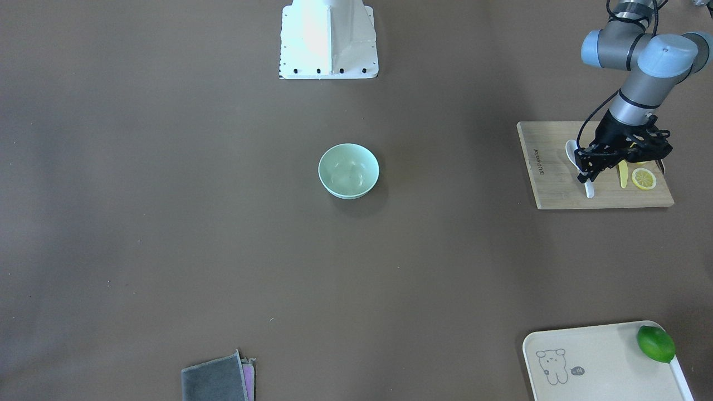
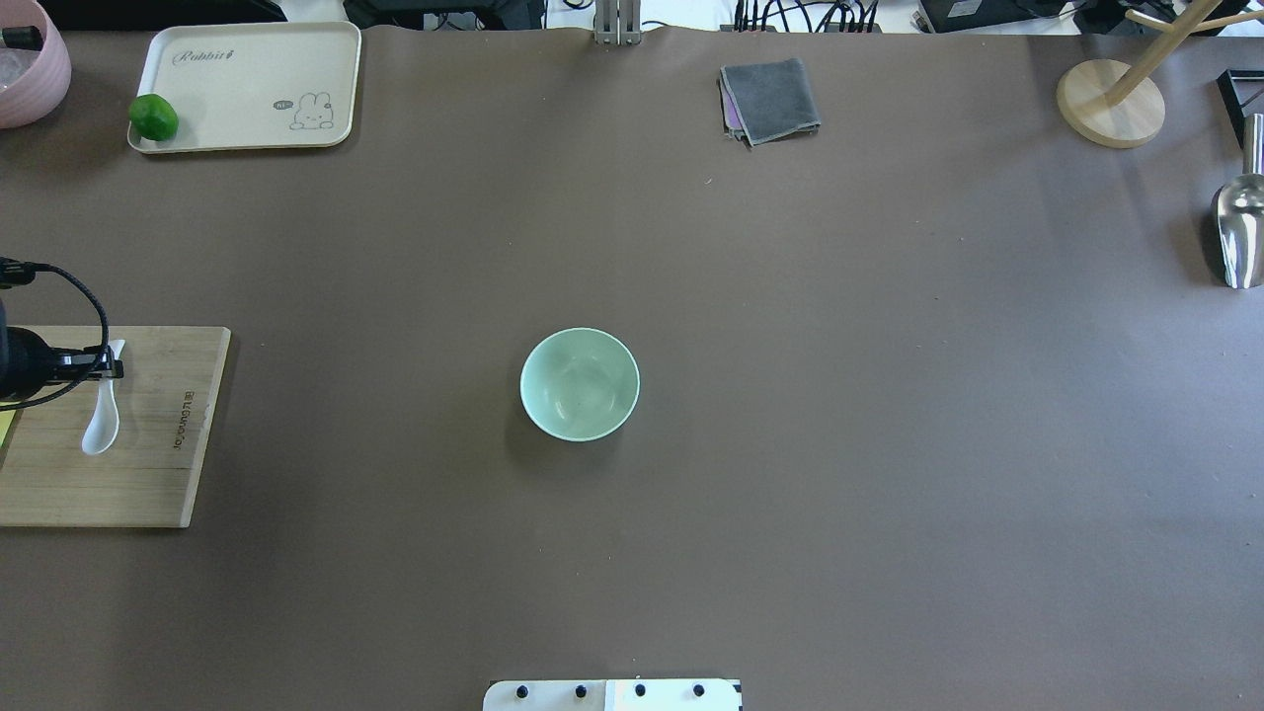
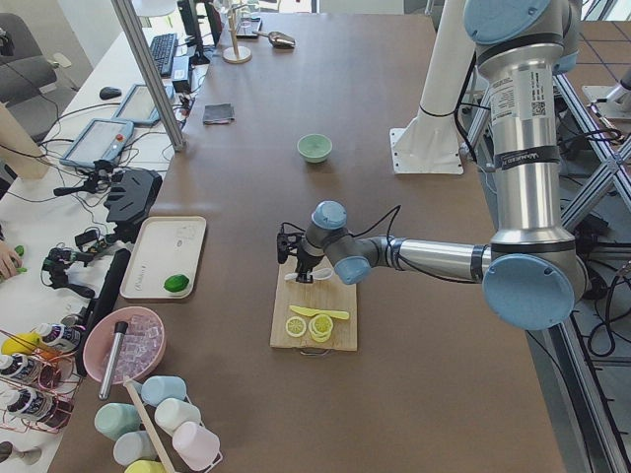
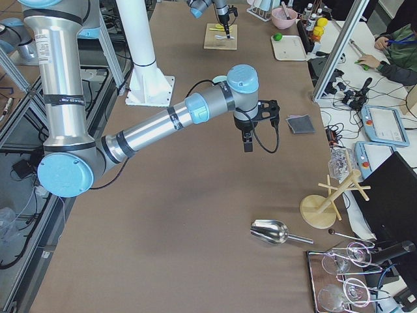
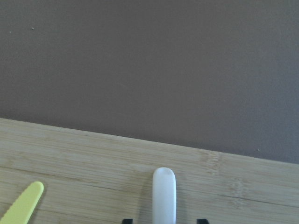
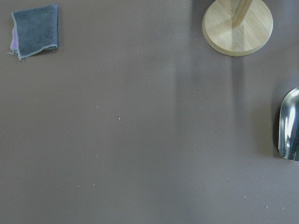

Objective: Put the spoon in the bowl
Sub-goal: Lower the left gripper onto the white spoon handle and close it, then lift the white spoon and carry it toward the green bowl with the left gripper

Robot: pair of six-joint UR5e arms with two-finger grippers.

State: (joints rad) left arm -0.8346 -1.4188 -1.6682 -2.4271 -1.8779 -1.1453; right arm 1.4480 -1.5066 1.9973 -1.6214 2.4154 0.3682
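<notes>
The white spoon (image 1: 589, 189) lies on a wooden cutting board (image 1: 551, 192) at the robot's left side, with its scoop (image 2: 99, 434) towards the robot. My left gripper (image 1: 586, 174) is low over the spoon's handle. In the left wrist view the handle (image 5: 164, 196) lies between two fingertips (image 5: 127, 220) that stand apart from it, and the gripper is closing. The mint-green bowl (image 1: 348, 170) stands empty at the table's middle (image 2: 580, 384). My right gripper (image 4: 247, 140) hangs above the table and shows only in the exterior right view; I cannot tell whether it is open or shut.
A yellow plastic knife (image 1: 623, 174) and a lemon slice (image 1: 644, 179) lie on the board beside the spoon. A cream tray (image 2: 247, 89) holds a lime (image 2: 153, 117). A grey cloth (image 2: 770, 99), a wooden stand (image 2: 1109, 103) and a metal scoop (image 2: 1239, 232) lie at the far side.
</notes>
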